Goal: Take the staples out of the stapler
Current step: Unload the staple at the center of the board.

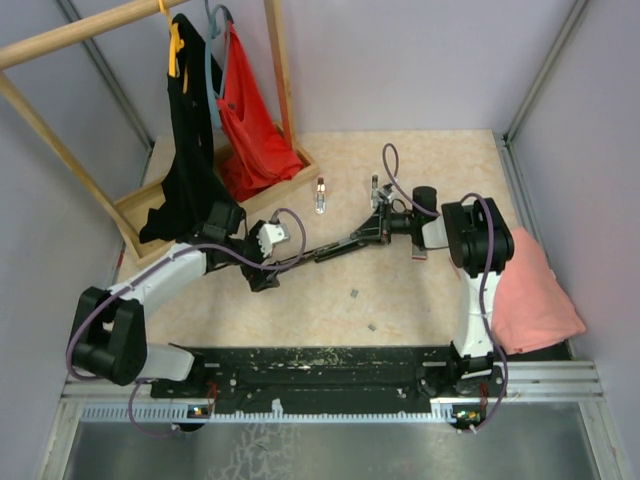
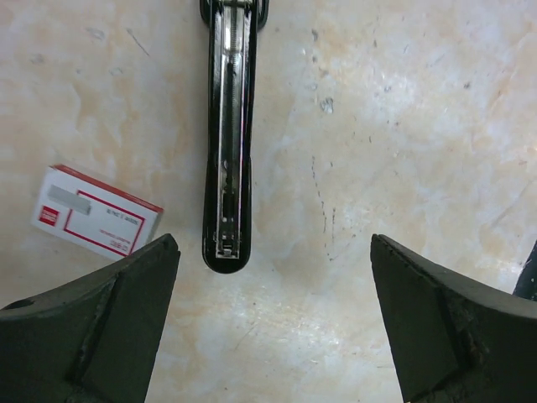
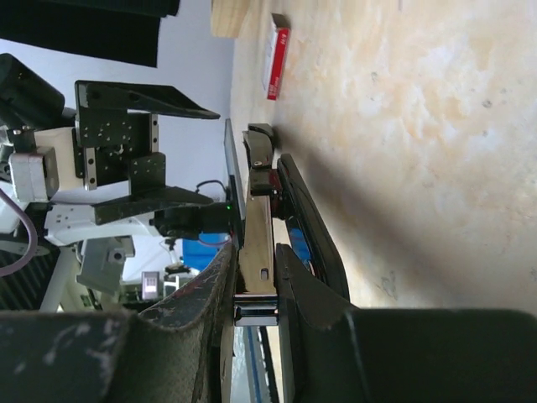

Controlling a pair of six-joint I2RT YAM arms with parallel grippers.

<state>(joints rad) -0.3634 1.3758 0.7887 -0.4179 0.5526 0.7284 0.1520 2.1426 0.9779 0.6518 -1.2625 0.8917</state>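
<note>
The slim black stapler [image 1: 335, 247] lies opened out long across the table between my two grippers. In the left wrist view its arm with the silvery channel [image 2: 228, 143] ends just beyond my fingertips. My left gripper [image 2: 273, 281] [image 1: 264, 274] is open with only bare table between its fingers. My right gripper [image 3: 256, 290] [image 1: 380, 227] is shut on the stapler's metal rail [image 3: 270, 243]; the black arm [image 3: 312, 239] lies beside it. Two tiny grey specks, staples [image 1: 355, 293] [image 1: 371, 326], lie loose on the table in front of the stapler.
A red-and-white box [image 2: 96, 210] [image 3: 275, 46] lies left of the stapler's end. Two small silvery clips [image 1: 320, 195] [image 1: 375, 186] lie farther back. A wooden rack [image 1: 140, 205] with black and red garments stands at the back left. A pink cloth [image 1: 535, 295] lies at the right.
</note>
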